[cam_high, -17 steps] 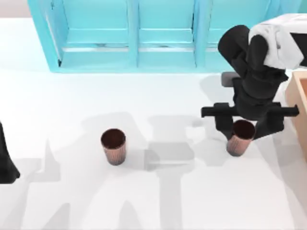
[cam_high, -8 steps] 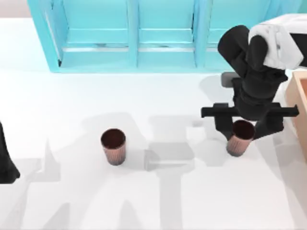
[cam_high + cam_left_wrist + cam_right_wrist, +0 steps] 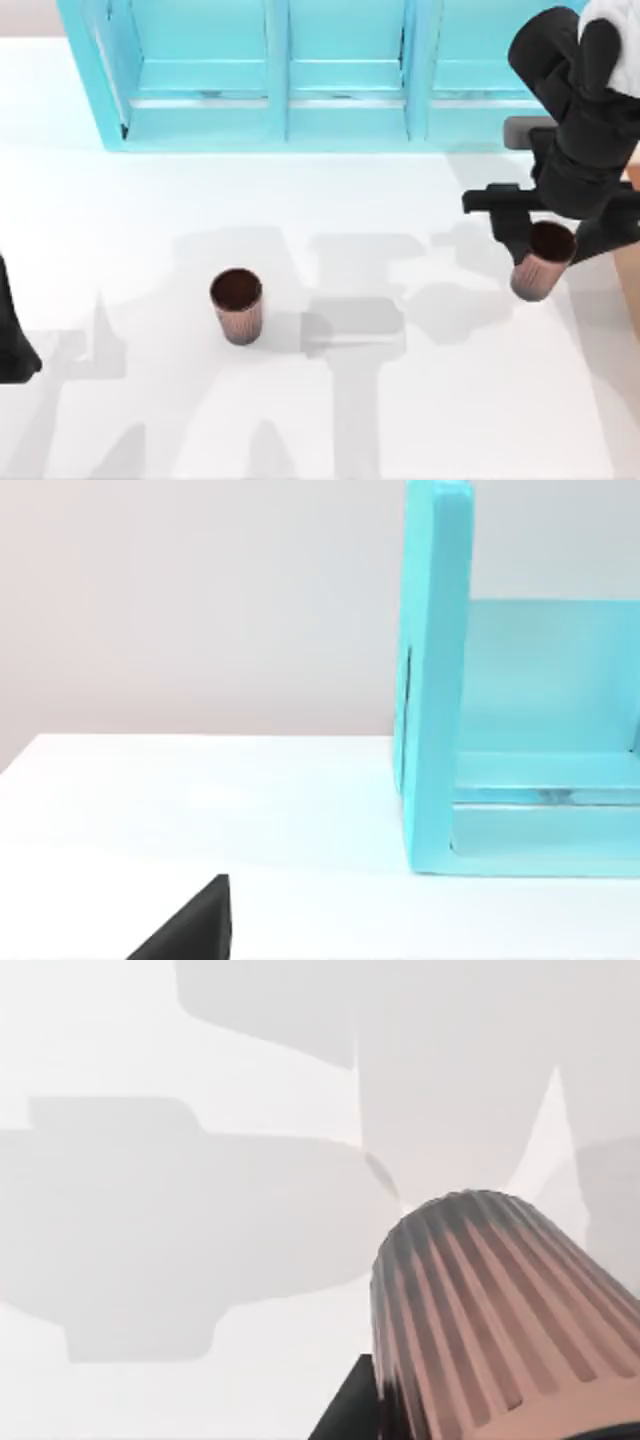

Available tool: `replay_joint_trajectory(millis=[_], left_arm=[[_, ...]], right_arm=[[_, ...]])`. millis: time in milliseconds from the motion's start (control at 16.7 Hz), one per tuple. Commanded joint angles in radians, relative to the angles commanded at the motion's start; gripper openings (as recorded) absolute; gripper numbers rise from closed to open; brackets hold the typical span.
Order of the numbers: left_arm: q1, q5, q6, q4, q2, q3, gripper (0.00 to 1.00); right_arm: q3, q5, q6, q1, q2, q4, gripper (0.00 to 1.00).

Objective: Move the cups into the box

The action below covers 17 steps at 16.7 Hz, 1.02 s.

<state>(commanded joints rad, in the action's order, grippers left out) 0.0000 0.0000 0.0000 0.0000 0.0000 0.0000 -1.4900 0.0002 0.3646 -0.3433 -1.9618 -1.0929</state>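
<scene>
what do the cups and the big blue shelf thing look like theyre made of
The cup held by the right gripper and the free cup look like copper-toned metal, perhaps coated plastic: brown, finely ribbed sides with a soft sheen, dark inside. The turquoise shelf unit looks like painted wood or smooth plastic: flat, uniform, matte panels. Being rendered, neither is certain.
</scene>
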Motion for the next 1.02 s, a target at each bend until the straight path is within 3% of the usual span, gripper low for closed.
replay_joint_trajectory(millis=[300, 780, 1020], left_arm=[[0.000, 0.000, 0.000, 0.000, 0.000, 0.000, 1.00], [0.000, 0.000, 0.000, 0.000, 0.000, 0.000, 1.00], [0.000, 0.000, 0.000, 0.000, 0.000, 0.000, 1.00]], right_arm=[[-0.075, 0.000, -0.161, 0.157, 0.115, -0.199, 0.00], [-0.060, 0.003, -0.210, 0.204, 0.153, -0.221, 0.00], [0.027, 0.012, -0.400, 0.392, 0.287, -0.263, 0.00]])
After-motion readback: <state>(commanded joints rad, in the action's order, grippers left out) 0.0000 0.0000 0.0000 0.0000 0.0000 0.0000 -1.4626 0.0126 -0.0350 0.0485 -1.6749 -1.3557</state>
